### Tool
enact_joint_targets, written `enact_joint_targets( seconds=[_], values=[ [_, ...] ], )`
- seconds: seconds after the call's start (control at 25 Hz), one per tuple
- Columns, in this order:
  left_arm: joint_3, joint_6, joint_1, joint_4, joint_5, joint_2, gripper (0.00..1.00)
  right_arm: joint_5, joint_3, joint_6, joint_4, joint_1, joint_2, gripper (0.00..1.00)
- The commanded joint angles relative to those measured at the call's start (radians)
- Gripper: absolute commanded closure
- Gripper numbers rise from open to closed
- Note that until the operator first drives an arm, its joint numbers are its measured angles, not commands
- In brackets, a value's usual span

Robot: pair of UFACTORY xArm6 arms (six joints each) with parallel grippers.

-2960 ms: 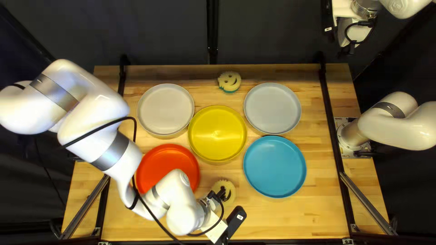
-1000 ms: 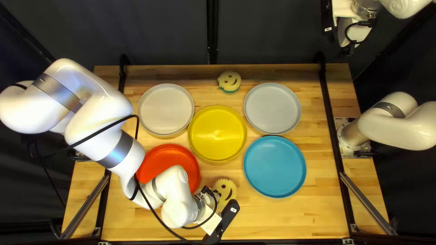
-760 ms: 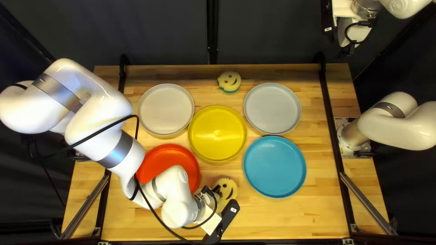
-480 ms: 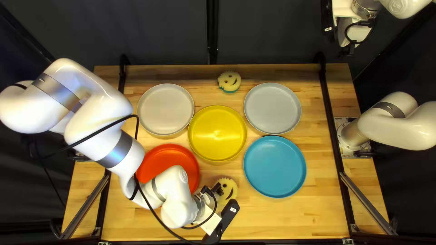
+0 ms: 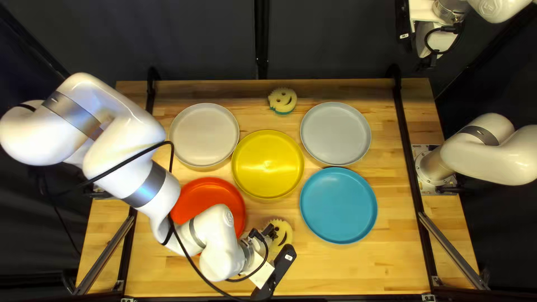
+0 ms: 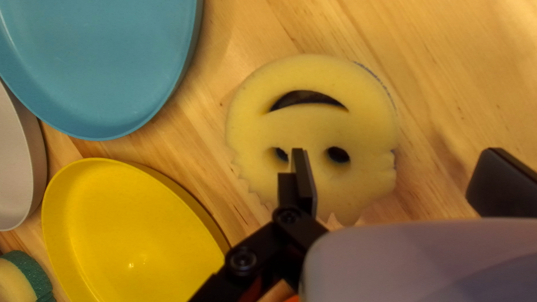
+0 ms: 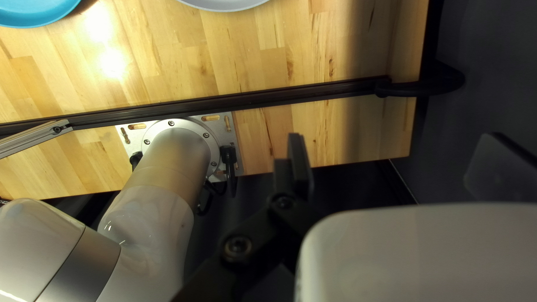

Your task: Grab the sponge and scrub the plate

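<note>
Left: pale plate [image 5: 204,134] far, red plate [image 5: 207,193] nearer, partly hidden. Middle: yellow plate [image 5: 267,165]. Near side: left gripper [image 5: 272,231], fingers spread, one above smiley sponge [image 5: 285,237] lying on table [image 5: 369,268]; contact unclear. Far side: second sponge [image 5: 282,99]. Then blue plate [image 5: 338,205] near, grey plate [image 5: 335,134] far. Far right: right gripper [image 5: 429,59], fingers spread.

Your top view slanted down at the table [image 5: 358,268], sharing the blue plate [image 5: 338,205] with both wrist views, left closest.
</note>
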Motion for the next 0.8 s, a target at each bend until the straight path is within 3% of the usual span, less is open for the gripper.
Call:
enact_joint_targets(
  seconds=[0.04,0.08,0.12,0.52,0.8],
  values=[
    [0.000,-0.002,0.006,0.003,-0.013,0.010,0.00,0.000,0.000,0.000,0.000,0.000,0.000,0.00],
    [0.000,-0.002,0.006,0.003,-0.013,0.010,0.78,0.000,0.000,0.000,0.000,0.000,0.000,0.00],
    [0.000,-0.002,0.006,0.003,-0.013,0.010,1.00,0.000,0.000,0.000,0.000,0.000,0.000,0.00],
    [0.014,-0.015,-0.001,0.010,-0.006,-0.008,1.00,0.000,0.000,0.000,0.000,0.000,0.000,0.00],
    [0.086,0.068,-0.035,-0.096,0.065,-0.137,1.00,0.000,0.000,0.000,0.000,0.000,0.000,0.00]
  ],
)
